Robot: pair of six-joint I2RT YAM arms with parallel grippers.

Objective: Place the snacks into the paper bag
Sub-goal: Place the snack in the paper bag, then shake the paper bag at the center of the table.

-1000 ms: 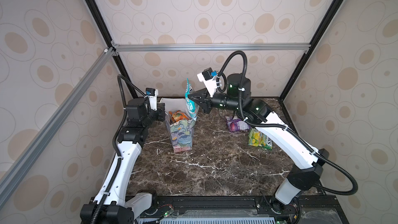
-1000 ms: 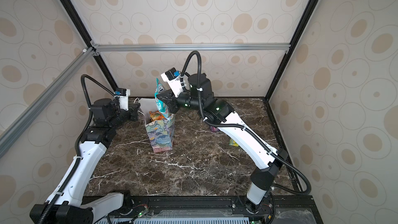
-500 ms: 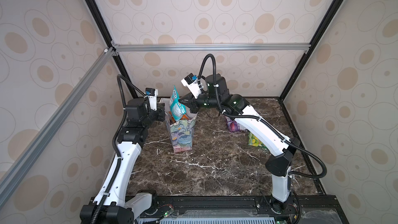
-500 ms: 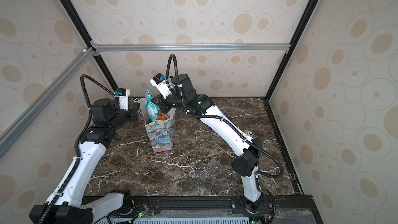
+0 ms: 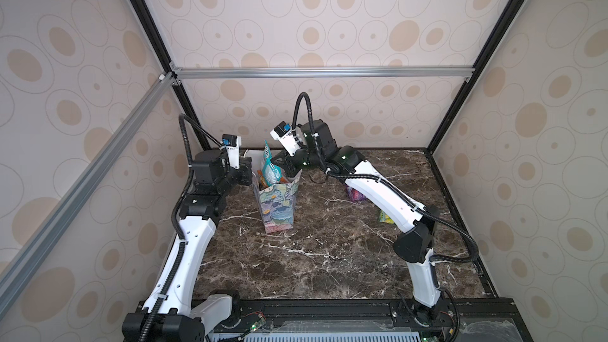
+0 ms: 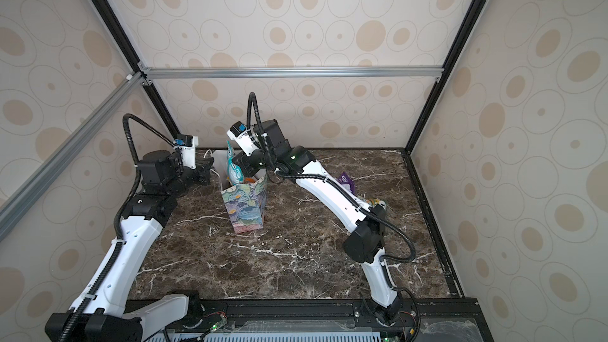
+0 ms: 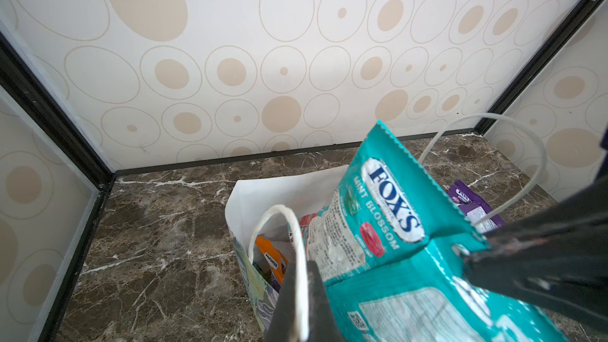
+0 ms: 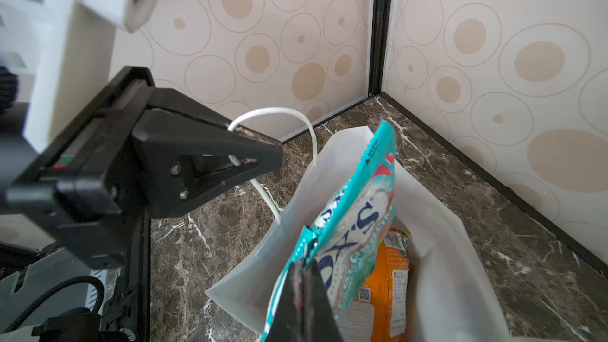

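Observation:
The paper bag [image 5: 278, 207] [image 6: 246, 208] stands upright at the back of the marble table, its white inside [image 8: 441, 251] open. My left gripper [image 7: 301, 278] [image 5: 247, 172] is shut on the bag's white cord handle [image 8: 279, 112] at its left rim. Over the bag's mouth, my right gripper [image 8: 302, 271] [image 5: 285, 166] is shut on one corner of a teal FOX'S snack packet [image 7: 378, 225] [image 6: 234, 167], whose lower end hangs inside the bag. An orange snack packet [image 8: 390, 274] [image 7: 271, 258] lies in the bag.
A purple snack packet [image 5: 356, 194] [image 6: 347, 181] [image 7: 470, 205] and a green one [image 5: 386, 218] lie on the table to the right, partly behind my right arm. The bag's second cord handle [image 7: 536, 159] arcs free. Enclosure walls stand close behind and beside the bag.
My right arm has swung left with the teal packet, from right of the bag to over its mouth, and lowered it partly in. The left arm has kept still.

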